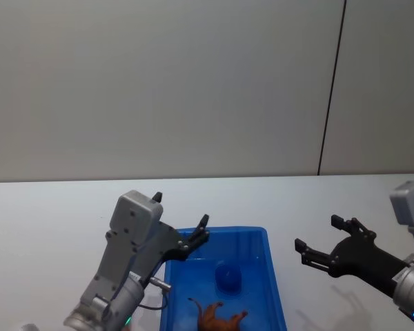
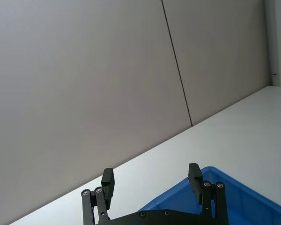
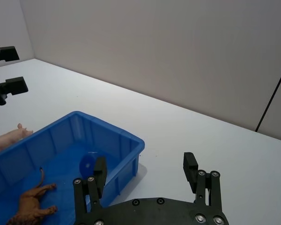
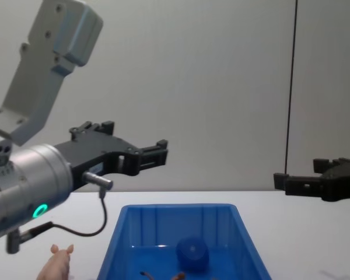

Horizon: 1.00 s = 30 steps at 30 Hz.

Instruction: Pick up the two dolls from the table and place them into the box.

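The pig (image 4: pixel 57 265) lies on the surface (image 1: pixel 48 227) just outside the box's (image 4: pixel 175 206) left wall, at 7 o'clock below my left gripper (image 4: pixel 134 139), which is spread and empty. My right gripper (image 1: pixel 319 233), also spread, hangs at the box's 3 o'clock, farther off.

Blue box (image 3: pixel 126 159), brown lion (image 3: pixel 32 207) (pink pig (image 3: pixel 5 140)).
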### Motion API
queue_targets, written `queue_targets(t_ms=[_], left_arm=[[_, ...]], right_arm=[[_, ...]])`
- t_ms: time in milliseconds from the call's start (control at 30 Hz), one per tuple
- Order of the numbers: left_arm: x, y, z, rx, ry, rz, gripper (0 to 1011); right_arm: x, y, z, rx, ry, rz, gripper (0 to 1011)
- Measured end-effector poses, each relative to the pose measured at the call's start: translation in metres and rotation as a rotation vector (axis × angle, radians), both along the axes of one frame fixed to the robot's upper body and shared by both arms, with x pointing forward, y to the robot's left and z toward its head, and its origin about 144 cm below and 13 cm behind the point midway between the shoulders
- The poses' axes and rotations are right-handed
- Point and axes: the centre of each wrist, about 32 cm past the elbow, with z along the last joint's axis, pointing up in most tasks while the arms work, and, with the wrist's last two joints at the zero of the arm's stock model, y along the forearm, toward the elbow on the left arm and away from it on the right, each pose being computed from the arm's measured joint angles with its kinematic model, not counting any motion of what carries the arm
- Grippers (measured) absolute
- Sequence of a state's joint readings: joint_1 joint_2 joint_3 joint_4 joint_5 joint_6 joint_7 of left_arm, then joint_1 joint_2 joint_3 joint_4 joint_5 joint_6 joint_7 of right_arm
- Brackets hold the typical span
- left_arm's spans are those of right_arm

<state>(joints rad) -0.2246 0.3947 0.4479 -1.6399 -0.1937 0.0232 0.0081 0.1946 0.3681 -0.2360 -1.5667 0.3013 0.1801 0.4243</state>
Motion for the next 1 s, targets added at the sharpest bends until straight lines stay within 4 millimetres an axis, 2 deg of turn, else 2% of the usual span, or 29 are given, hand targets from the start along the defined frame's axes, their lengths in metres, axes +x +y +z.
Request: queue_targets(t_ms=[500,1000], left_arm=[[-0.031,0.023,-0.006,0.049,0.075,0.153,1001],[-0.056,0.034,-0.022,0.057,0.190,0.246,1002]], right_arm=[[-0.002,-0.005,-0.001,-0.003,0.000,-0.012,1001],[-0.003,-0.007,-0.001,-0.004,-0.001,-0.015,1001]])
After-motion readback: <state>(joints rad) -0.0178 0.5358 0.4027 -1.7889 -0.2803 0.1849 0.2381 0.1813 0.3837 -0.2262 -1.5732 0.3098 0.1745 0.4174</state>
